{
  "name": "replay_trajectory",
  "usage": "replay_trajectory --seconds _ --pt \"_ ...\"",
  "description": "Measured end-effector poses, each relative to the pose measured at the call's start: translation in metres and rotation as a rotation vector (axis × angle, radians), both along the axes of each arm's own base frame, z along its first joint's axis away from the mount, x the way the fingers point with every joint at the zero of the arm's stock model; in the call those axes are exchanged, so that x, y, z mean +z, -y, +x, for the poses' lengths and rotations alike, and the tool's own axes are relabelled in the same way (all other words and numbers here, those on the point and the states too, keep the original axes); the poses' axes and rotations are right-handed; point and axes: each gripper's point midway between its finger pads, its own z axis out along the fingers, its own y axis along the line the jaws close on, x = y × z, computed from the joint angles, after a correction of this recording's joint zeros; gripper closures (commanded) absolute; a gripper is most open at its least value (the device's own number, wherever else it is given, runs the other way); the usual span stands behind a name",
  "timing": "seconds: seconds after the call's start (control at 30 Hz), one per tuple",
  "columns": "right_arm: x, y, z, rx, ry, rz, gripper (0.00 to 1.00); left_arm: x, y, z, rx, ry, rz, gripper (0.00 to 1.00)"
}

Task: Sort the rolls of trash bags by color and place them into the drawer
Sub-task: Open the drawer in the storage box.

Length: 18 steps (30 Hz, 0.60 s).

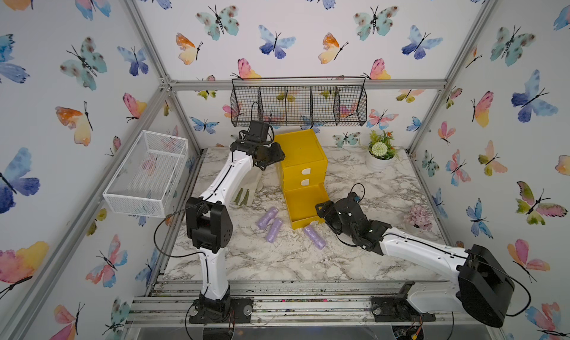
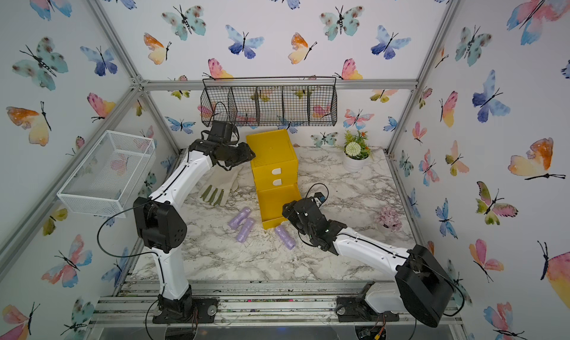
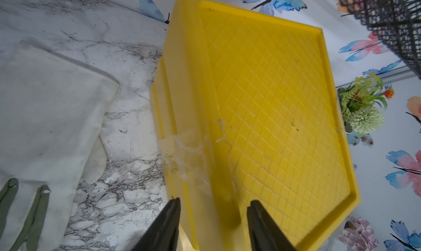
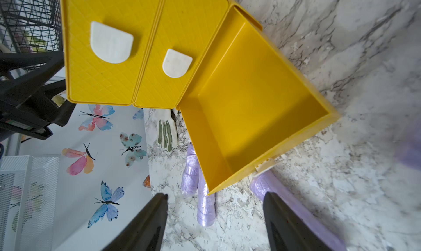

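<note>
- Left gripper [image 3: 215,215]: jaws apart, gripping nothing, at top edge of yellow drawer chest [image 1: 303,156].
- Right gripper [image 4: 215,199]: jaws apart, empty, near open bottom drawer [image 4: 250,97].
- 4 purple rolls [image 1: 274,229] lie on marble table [image 1: 277,261] beside that empty drawer.

Glove [image 1: 253,186] flat on marble table [image 1: 277,261], 10 o'clock. Potted plant [image 1: 381,153] at 1, pink flower [image 1: 419,218] at 3. Walls: black wire basket [image 1: 299,105] 12, white mesh basket [image 1: 148,175] 9.
</note>
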Motion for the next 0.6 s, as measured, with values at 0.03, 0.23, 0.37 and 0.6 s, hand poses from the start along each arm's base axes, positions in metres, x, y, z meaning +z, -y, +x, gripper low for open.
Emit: replay_trajectory --seconds 0.03,0.23,0.37,0.6 --pt "0.006 0.003 -0.002 0.016 0.032 -0.018 0.27 0.009 -0.002 -0.005 0.000 0.023 -0.006 0.41" --pt "0.041 0.023 -0.014 0.101 0.222 -0.111 0.24 0.081 -0.014 -0.030 0.012 0.210 -0.047 0.38" --pt "0.059 0.035 -0.018 0.136 0.302 -0.200 0.22 0.118 -0.041 -0.073 0.050 0.341 -0.045 0.40" --pt "0.073 0.054 -0.021 0.167 0.327 -0.363 0.19 0.098 -0.117 -0.134 0.186 0.397 0.032 0.43"
